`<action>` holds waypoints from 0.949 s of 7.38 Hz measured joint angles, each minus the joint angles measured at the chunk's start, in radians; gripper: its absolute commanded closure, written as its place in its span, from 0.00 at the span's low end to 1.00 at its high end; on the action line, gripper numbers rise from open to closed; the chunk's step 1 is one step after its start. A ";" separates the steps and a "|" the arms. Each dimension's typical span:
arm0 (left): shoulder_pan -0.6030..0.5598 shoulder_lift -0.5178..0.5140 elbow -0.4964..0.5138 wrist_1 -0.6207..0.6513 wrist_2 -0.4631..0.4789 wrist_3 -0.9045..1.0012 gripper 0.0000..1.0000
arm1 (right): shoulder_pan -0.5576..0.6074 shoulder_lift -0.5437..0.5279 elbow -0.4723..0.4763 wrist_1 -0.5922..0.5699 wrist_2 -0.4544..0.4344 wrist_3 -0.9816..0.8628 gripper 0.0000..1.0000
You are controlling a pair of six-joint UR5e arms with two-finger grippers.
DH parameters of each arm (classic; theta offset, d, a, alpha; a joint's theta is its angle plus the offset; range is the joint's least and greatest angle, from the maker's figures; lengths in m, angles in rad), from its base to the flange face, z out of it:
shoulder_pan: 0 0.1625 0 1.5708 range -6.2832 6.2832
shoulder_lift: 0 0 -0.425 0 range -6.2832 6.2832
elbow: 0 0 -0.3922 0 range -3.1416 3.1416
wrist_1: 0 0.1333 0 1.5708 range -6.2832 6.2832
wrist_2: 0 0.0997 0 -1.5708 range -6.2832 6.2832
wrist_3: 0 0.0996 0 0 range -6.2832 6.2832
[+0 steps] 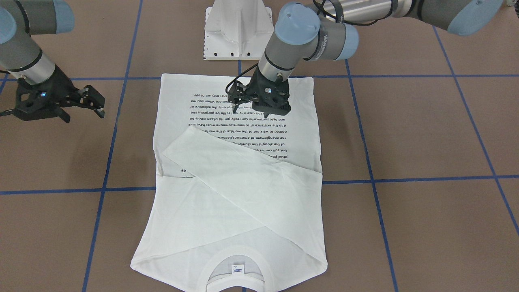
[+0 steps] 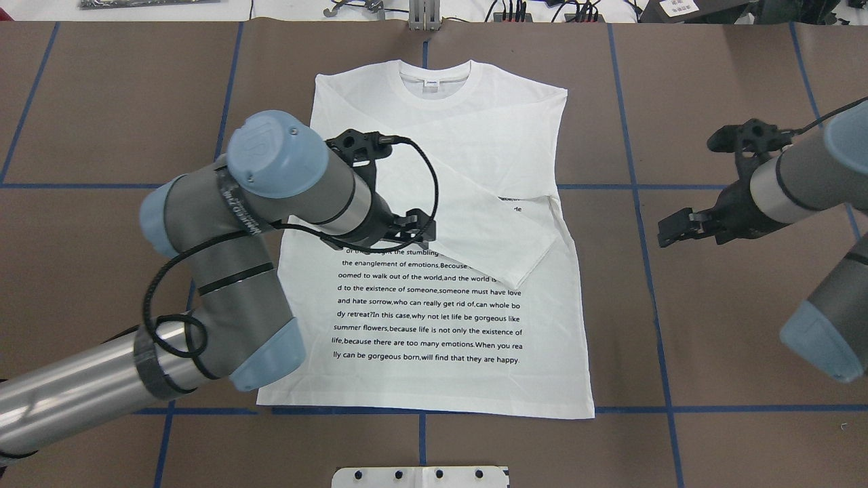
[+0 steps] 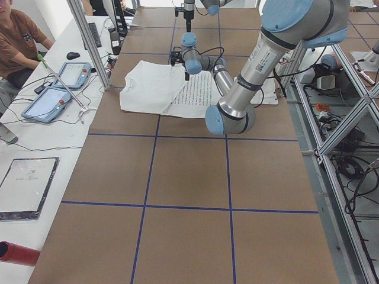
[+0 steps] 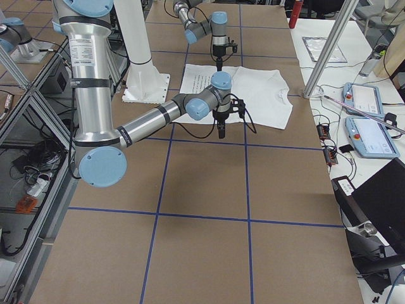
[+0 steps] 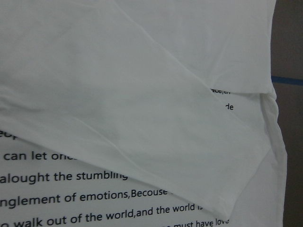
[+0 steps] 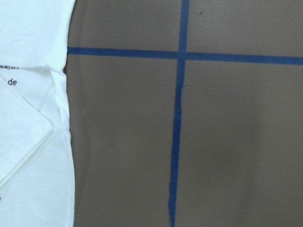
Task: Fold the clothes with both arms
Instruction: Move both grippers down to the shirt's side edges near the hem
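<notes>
We look down from the overhead view. The white shirt [image 2: 434,383] lies flat in the middle of the brown table [image 2: 712,325]. Its round collar [image 2: 434,102] points to 12 o'clock, and a small label [image 2: 431,84] sits inside it. The bottom edge of the shirt is at 6 o'clock, next to a blue tape line [image 2: 671,409]. Black words [image 2: 427,318] fill the lower half of the shirt's front.

One long sleeve [image 2: 475,224] is folded over the front. It slants down from the shoulder at 10 o'clock, and its end lies toward 4 o'clock. It hides the top lines of the words. We see the folded cloth close up in the left wrist view too.

The left gripper [image 2: 410,230] hangs over the shirt, a bit toward 9 o'clock from the middle, right by the top lines of words. It points down. Its fingers are wide apart, and they do not touch the cloth.

The right gripper [image 2: 675,230] is off the shirt at 3 o'clock, over bare table. It points almost straight down. Its fingers are wide apart, and they hold nothing. In its wrist view we see the shirt's edge at 9 o'clock and blue tape lines that cross.

A white base [image 1: 239,28] stands just past the bottom edge of the shirt.
</notes>
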 measured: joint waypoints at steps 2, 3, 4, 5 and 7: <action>-0.032 0.157 -0.165 0.042 0.002 0.091 0.01 | -0.170 0.004 0.045 0.009 -0.109 0.173 0.00; -0.044 0.215 -0.211 0.047 0.003 0.132 0.01 | -0.258 0.007 0.065 0.009 -0.172 0.253 0.00; -0.049 0.252 -0.238 0.048 0.005 0.153 0.01 | -0.345 0.008 0.079 0.010 -0.235 0.321 0.00; -0.051 0.276 -0.257 0.049 0.008 0.161 0.01 | -0.423 0.008 0.087 0.009 -0.285 0.376 0.00; -0.051 0.298 -0.279 0.050 0.011 0.165 0.01 | -0.536 0.010 0.085 0.007 -0.343 0.450 0.03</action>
